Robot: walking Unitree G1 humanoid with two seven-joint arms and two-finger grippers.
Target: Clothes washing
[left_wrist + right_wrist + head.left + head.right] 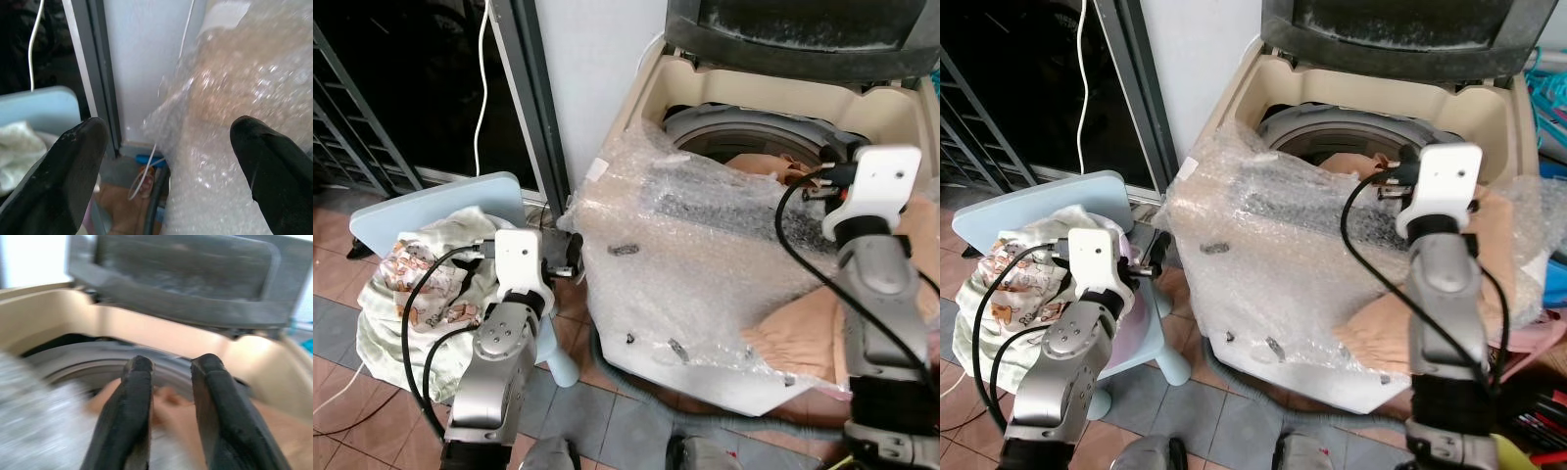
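A cream top-loading washing machine (744, 78) wrapped in bubble wrap (705, 255) stands with its dark lid (803, 29) raised. Peach cloth (759, 162) lies in the drum, and more peach cloth (803, 338) hangs over the front right corner under my right arm. My right gripper (173, 364) hovers over the drum's rim, fingers a little apart with nothing between them. A pile of pale printed clothes (421, 284) rests on a light blue chair (460, 196). My left gripper (168, 137) is wide open and empty between the chair and the machine.
A dark glass door with a grey frame (533, 108) and a hanging white cable (481, 88) stand behind the chair. A metal rack (352, 127) is at the far left. A grey hose (636, 377) runs along the tiled floor under the machine.
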